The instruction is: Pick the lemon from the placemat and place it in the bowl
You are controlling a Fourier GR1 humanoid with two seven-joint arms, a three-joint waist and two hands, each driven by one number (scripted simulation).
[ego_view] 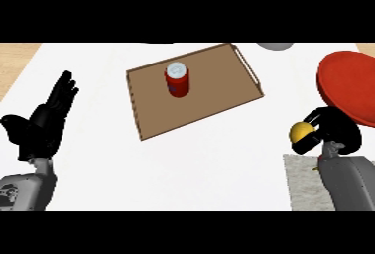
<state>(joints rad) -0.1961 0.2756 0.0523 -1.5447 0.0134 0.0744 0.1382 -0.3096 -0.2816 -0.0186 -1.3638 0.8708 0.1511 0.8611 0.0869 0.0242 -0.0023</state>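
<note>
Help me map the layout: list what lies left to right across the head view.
Left robot hand, open → brown tray with the red can standing on it → lemon held by the right robot hand → red bowl.

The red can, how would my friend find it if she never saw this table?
Look for the brown wooden tray lying in the middle of the white counter. The red can stands upright on it, toward the far side. It is the only thing on the tray, with a silvery round top, unlike the much wider red bowl at the right.
</note>
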